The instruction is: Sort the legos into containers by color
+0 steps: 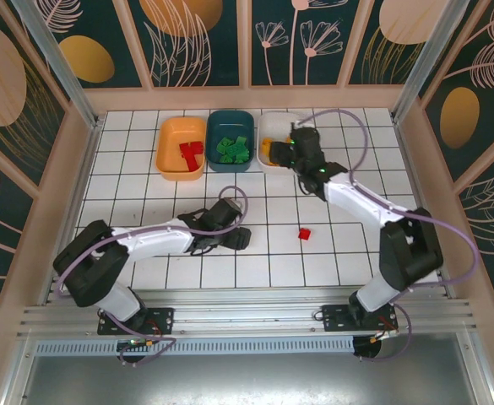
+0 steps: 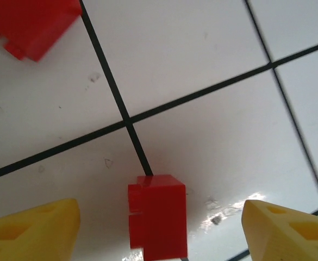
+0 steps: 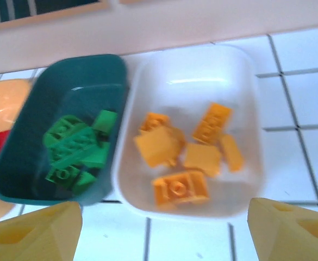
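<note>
Left claw (image 2: 161, 215) wide, empty, straddling red brick (image 2: 157, 228) on surface (image 2: 202, 65), dead centre, long axis along reach | second red brick (image 2: 31, 24) off to the right | right claw (image 3: 164, 217) wide, empty, over white tub (image 3: 142, 98) | orange tub (image 1: 175, 131) far, left arm nearer

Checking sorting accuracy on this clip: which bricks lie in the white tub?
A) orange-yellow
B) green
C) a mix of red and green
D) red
A: in the right wrist view the white tub holds orange-yellow bricks and no other colour, while the green bricks lie in the teal tub beside it.
</note>
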Robot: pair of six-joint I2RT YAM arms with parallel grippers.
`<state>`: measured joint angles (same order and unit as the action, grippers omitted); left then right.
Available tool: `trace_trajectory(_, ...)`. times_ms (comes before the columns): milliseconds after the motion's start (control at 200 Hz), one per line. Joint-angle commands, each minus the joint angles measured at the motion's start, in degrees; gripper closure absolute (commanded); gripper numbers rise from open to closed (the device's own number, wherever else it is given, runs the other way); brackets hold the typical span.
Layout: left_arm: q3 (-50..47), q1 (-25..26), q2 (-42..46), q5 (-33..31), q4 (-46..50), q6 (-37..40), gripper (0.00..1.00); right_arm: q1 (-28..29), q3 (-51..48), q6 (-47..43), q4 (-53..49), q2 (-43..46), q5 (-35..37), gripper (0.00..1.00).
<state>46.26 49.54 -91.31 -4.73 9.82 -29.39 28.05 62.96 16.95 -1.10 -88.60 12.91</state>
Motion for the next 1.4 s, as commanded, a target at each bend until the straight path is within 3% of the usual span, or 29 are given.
trace_trajectory(0,1.8,0.5,-3.5,-3.5,2.3,1.5,0.28,-1.6,-6.5,2.7,2.2,4.6,-0.8,0.20)
trace_trajectory(310,3.7,0.4,-5.1,-3.9,0.5,0.9,0.72,-3.9,-16.7,2.8,3.6,12.0,-0.8,0.29)
trace_trajectory(480,5.8,0.4,-3.4,-5.4,2.9,1.0,0.83,-4.6,-20.1,3.7,6.3,12.2,-0.7,0.30)
trace_trajectory(586,8.5,-0.2,-1.4,-9.6,5.6,2.1,0.87,-4.7,-22.0,4.4,8.7,12.2,-0.6,0.30)
trace_trajectory(656,12.1,-3.3,-0.7,-10.2,7.8,2.8,0.90,-4.9,-23.2,4.5,10.5,12.0,-1.0,0.32)
trace_trajectory(836,18.0,-17.1,1.3,-5.8,7.1,3.7,0.90,-5.2,-25.5,5.5,13.7,11.5,-3.9,0.33)
trace_trajectory(981,20.2,-30.0,-0.2,-1.0,3.1,-2.0,0.89,-5.3,-26.3,6.1,15.3,11.3,-5.1,0.33)
trace_trajectory(1081,23.1,-35.7,-4.6,0.0,1.7,-4.0,0.88,-5.4,-26.6,6.4,15.5,10.9,-5.8,0.33)
trace_trajectory(1206,28.2,-40.3,-12.8,4.3,1.5,-5.1,0.89,-5.4,-26.7,6.6,15.7,10.8,-6.7,0.33)
trace_trajectory(1396,34.7,-42.2,-20.9,5.9,2.8,-4.8,0.86,-5.4,-26.9,6.7,15.6,11.3,-7.1,0.34)
